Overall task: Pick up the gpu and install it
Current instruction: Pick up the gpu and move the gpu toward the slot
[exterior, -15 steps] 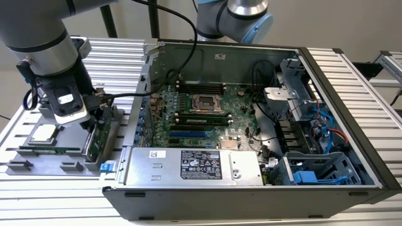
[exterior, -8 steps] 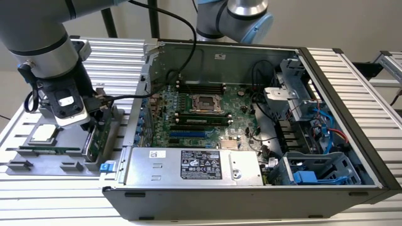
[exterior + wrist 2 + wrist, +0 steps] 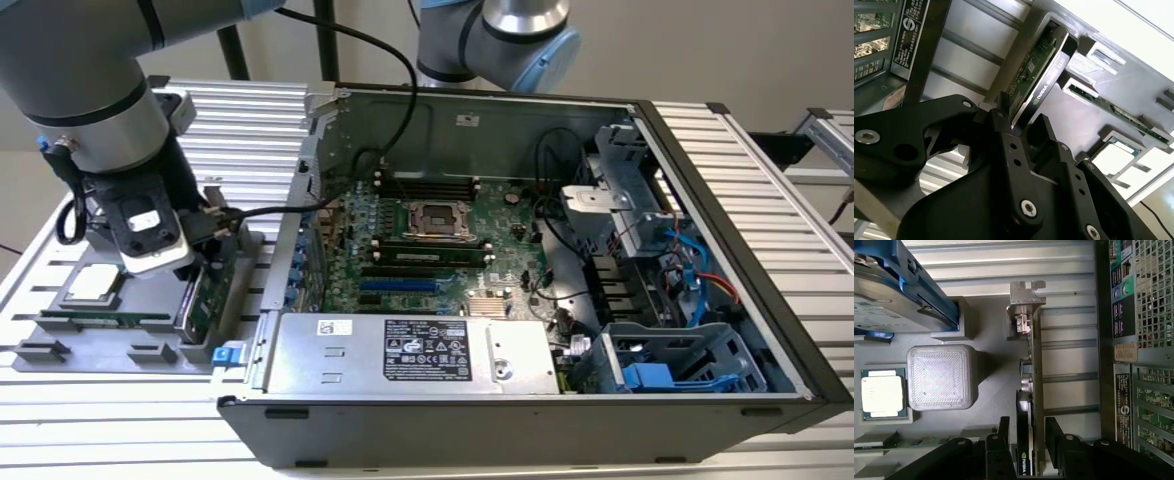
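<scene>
- gpu [image 3: 1030, 390] stands on edge in the grey tray [image 3: 994, 405], right between my gripper [image 3: 1027, 422] fingers, which are spread either side, not pinching.
- Probably light, stiff, fragile: I'd clamp the flat faces, gently.

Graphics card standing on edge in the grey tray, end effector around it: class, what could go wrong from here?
1. The end effector straddles the graphics card around its middle; even gripped there, the card might tilt as it leaves the tray slot.
2. The computer case stands close beside the card; a swing could knock it.
</scene>
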